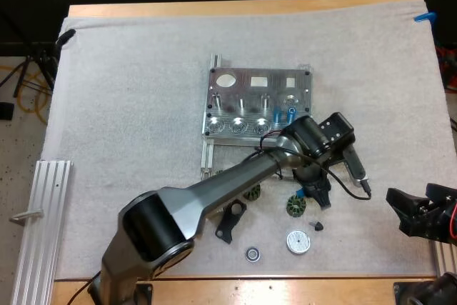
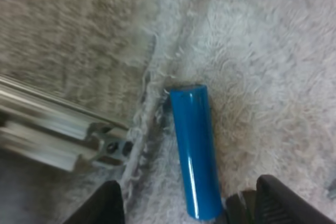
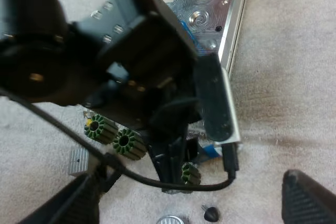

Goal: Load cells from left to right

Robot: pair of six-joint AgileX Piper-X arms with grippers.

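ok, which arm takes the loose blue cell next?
Left. The left hand is open over the blue cell, fingers either side; the right hand sits far off across the mat.

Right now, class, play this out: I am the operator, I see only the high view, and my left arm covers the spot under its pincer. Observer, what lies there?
Observer: The left wrist view shows a bright blue cylinder lying flat on the white fleecy mat, its near end in the gap of the left pincer.
Operator: Gripped?
Observer: No. The two black fingers stand apart, clear of the cylinder on both sides.
Operator: Anything beside it?
Observer: The end of a silver aluminium rail, apart from the cylinder.
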